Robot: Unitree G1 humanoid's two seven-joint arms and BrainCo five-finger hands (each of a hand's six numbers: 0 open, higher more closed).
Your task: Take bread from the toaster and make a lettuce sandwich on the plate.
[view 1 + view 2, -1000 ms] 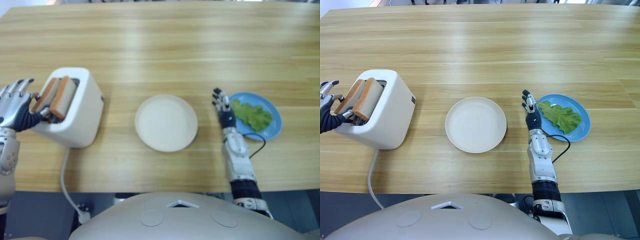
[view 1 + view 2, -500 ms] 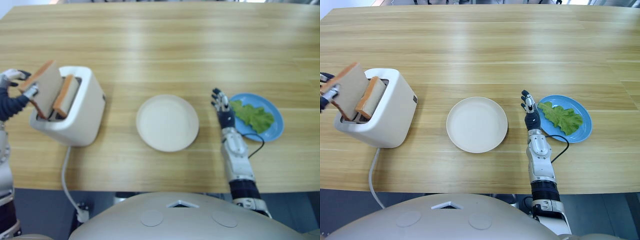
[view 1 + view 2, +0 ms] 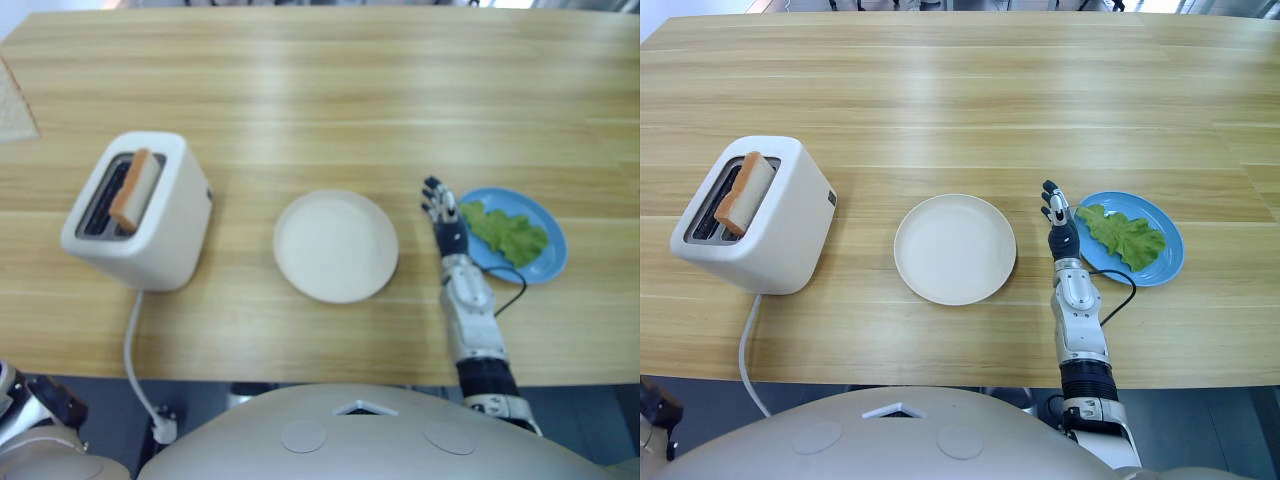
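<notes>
Nothing readable is showing anywhere. A small dark mark is sitting on the white boxy toaster, at nine o'clock on the pale wooden desk, too tiny to read.

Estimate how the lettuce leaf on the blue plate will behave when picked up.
Probably floppy: the lettuce leaf lies flat and thin with ruffled edges, so it should droop from a pinch. Likely light, so it may slide across the blue plate if pushed. Lobed edges look tearable; a gentle grasp by the right hand seems wise.
</notes>
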